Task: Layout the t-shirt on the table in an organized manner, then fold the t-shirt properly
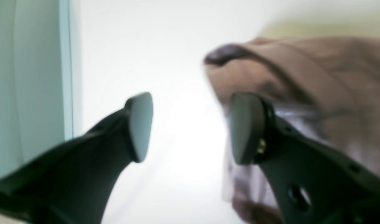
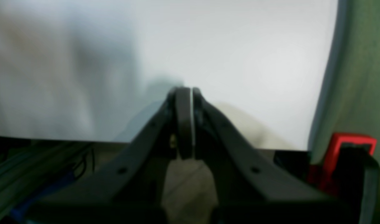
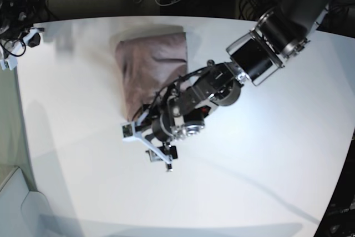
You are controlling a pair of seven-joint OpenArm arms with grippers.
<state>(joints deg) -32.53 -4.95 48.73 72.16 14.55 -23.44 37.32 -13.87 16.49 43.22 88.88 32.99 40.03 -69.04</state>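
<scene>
Looking down, I see my left pincer [image 1: 190, 127] partly open beside the folded t-shirt [image 3: 152, 70]; right pincer [image 2: 187, 121] pinched together, empty, over the white surface [image 3: 266, 165].

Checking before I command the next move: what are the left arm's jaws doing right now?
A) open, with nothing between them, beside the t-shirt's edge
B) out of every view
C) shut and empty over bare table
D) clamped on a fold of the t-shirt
A: in the left wrist view the left gripper shows spread jaws with only white table between them, the t-shirt just alongside.
</scene>
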